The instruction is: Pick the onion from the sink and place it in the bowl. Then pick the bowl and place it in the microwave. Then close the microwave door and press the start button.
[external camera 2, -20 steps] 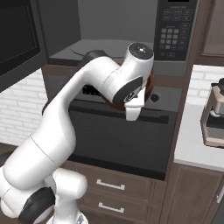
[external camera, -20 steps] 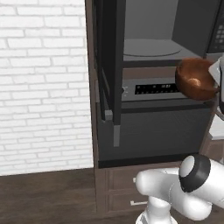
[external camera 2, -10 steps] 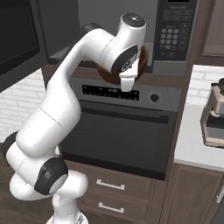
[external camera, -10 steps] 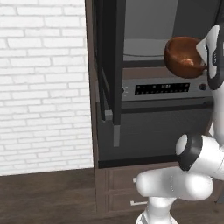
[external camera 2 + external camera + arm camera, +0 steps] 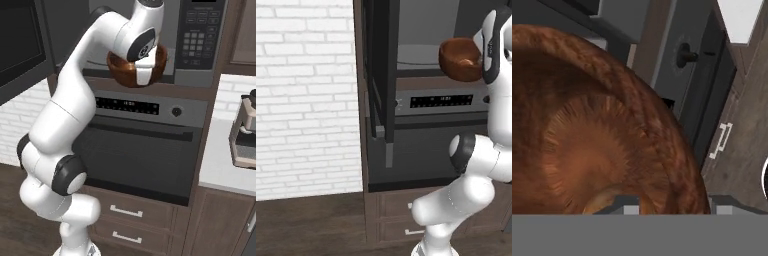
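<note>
From the left, the bowl hangs at the mouth of the open microwave, its door swung wide. From the right, the gripper sits at the bowl's rim, above the oven. From the hand, no onion is seen inside; whether the jaws grip, I cannot tell.

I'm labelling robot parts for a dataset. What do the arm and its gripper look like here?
The arm is glossy white with rounded, tube-like links and dark grey joint rings and caps. The hand is white; the gripper ends in small white fingertips. No cables or markings can be made out.
</note>
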Robot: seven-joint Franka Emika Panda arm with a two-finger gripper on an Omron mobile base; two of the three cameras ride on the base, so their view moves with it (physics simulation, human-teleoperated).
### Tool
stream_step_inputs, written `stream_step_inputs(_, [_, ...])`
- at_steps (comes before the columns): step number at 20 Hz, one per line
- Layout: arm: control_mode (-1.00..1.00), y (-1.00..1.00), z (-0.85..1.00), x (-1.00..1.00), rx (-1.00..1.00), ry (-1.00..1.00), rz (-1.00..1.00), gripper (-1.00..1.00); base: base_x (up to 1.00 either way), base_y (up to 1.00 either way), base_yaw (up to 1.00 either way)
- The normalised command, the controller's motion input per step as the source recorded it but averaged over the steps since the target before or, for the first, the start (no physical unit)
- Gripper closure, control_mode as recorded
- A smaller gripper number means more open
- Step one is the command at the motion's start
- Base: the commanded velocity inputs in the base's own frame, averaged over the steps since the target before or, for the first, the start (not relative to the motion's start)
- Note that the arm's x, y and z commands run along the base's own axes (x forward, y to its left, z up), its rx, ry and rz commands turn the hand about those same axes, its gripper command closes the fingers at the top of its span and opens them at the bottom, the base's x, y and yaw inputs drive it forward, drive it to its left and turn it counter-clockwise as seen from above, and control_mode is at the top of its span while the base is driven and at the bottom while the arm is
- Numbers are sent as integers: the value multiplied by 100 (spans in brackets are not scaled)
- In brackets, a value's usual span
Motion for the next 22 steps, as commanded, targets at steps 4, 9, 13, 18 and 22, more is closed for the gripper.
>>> stream_step_inputs(4, [-100,20,26,13,1,-16,0,100,0,0,0])
stream_step_inputs(9, [-100,45,0,0,5,-30,0,100,0,0,0])
stream_step_inputs(13, [-100,26,0,4,6,-34,0,100,0,0,0])
stream_step_inputs(18, [-100,27,-4,70,2,-7,0,100,0,0,0])
stream_step_inputs(22, [-100,21,-14,76,0,4,0,100,0,0,0])
